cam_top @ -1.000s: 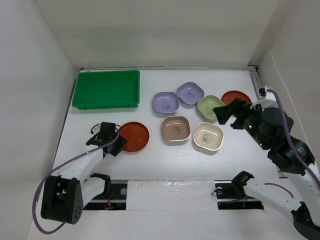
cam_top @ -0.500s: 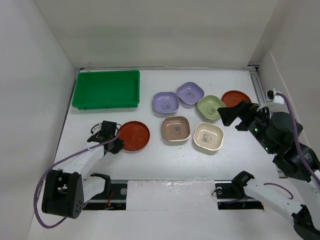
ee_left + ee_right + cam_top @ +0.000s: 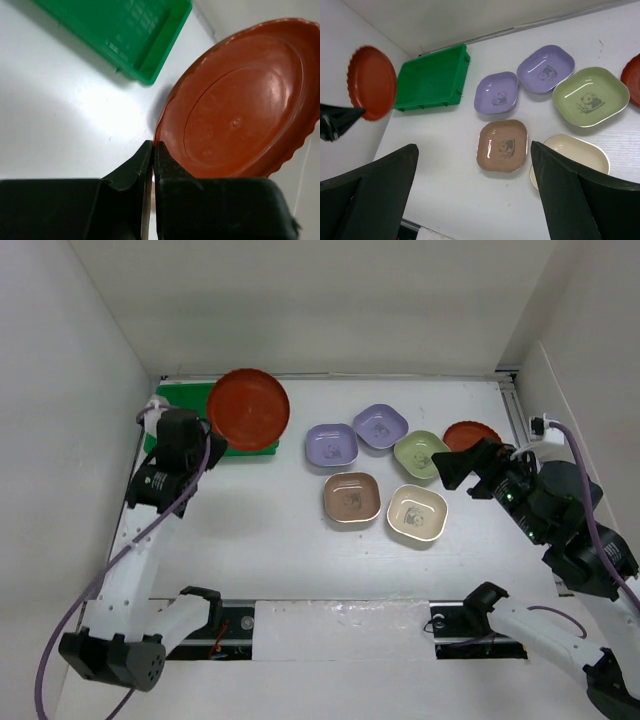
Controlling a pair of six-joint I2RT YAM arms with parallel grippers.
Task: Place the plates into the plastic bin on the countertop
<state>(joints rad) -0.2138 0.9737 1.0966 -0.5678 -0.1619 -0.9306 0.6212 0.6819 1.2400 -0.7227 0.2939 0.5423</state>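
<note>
My left gripper is shut on the rim of a round red-brown plate and holds it tilted in the air over the right end of the green plastic bin. The left wrist view shows the fingertips pinching the plate's edge, with the bin below. My right gripper is open and empty, raised above the other plates: two lavender, pale green, tan, cream and a second red-brown one.
White walls close in the countertop on the left, back and right. In the right wrist view the open gripper frames the tan plate, with the bin and the held plate at far left.
My left arm has lifted the red-brown plate off the countertop and carried it back, up over the bin's right end. The right arm has barely moved.
</note>
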